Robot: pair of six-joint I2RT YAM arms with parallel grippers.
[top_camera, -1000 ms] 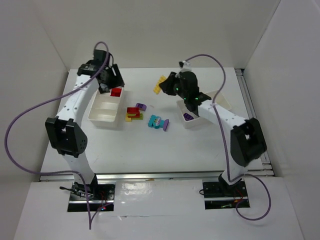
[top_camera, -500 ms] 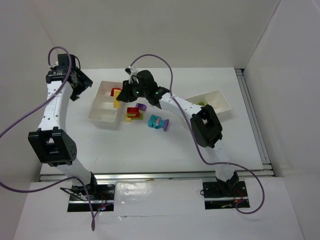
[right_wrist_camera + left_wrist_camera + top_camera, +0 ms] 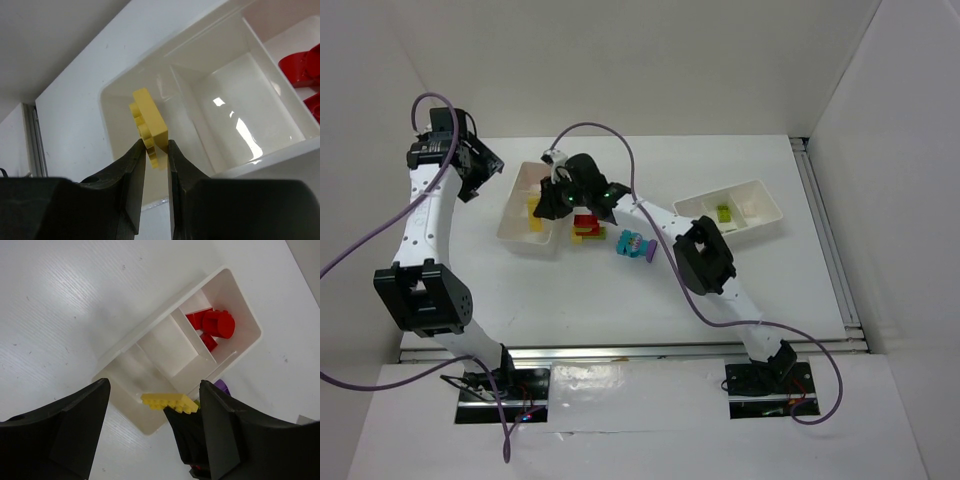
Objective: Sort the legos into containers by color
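Right gripper (image 3: 152,150) pinching yellow brick (image 3: 149,125) on edge, directly over left tray (image 3: 260,159) end compartment, opposite the red bricks (image 3: 300,65): release goes straight down; left gripper (image 3: 152,390) spread, farther off.

A robotics lab test cell is indicated: a white table (image 3: 750,290) is walled in by plain white panels (image 3: 650,60), and cabled arms (image 3: 425,215) are bolted at its near edge

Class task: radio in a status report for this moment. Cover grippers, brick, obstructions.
Right gripper shut on yellow brick, above tray's end compartment. Left gripper open, empty. Red bricks in opposite end compartment. Nothing blocking.
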